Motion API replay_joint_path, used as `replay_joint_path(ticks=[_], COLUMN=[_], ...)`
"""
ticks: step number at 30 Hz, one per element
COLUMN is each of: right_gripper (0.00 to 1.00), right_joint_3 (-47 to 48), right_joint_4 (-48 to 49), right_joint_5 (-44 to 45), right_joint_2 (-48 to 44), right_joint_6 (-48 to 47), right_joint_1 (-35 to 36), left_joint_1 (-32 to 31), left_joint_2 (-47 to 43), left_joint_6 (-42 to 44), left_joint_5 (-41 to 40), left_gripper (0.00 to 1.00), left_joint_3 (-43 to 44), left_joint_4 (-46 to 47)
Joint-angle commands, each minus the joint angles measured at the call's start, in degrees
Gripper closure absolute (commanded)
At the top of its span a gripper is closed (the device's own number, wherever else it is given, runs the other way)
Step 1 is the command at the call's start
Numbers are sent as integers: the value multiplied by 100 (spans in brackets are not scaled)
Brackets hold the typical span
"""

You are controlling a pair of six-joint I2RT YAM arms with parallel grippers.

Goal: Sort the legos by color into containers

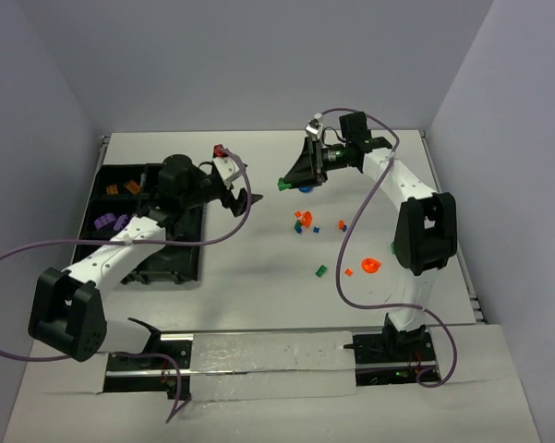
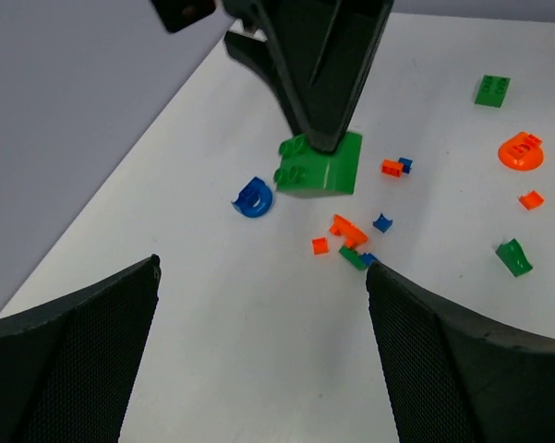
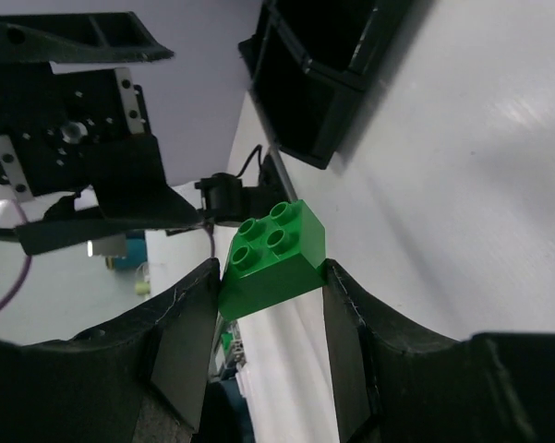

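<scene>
Pale lavender walls box in a matte white worktop (image 1: 259,305), bare but for scattered bricks. Right fingers (image 3: 189,323) are clenched on a glossy green plastic two-by-two brick with one sloped face (image 3: 272,254), pinching its flat opposite sides so the four studs stay exposed; it hangs high over the worktop's far middle, well clear of the surface. Left fingers (image 2: 83,351), black with a fine mesh texture on the pads, are spread wide and hold nothing, aimed at the brick from the tray side. Judgement: this looks like a hand-across, since the black moulded plastic tray with square compartments (image 1: 187,263) sits at the far left, within the left arm's reach and well apart from the right arm. Tray already carries small orange pieces (image 1: 122,187) in one far compartment and purple pieces (image 1: 109,221) in another nearer one. Loose on the worktop: a shiny blue rounded piece (image 2: 252,197) just beside the held brick, a tight cluster of tiny orange, blue and green bits (image 2: 346,235), an orange domed disc (image 2: 521,151), and a flat green studded brick (image 2: 492,89). Most sorting remains, I judge.
</scene>
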Motion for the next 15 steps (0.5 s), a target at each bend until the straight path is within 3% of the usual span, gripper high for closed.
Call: replay_joint_path(ticks=[1,15], right_gripper=[70,70], right_joint_3=[-39,-198], right_joint_4=[413,734], right_joint_5=[-504,-752], right_joint_2=[-410,-581], right_joint_6=[303,560], right_joint_1=[213,368], left_joint_1=[-385,-634], left_joint_2=[-37,387], left_joint_6=[162,233], left_joint_5=[-305,-59], left_gripper=[2,6], left_joint_3=[-64,253], left_joint_4=[1001,1126])
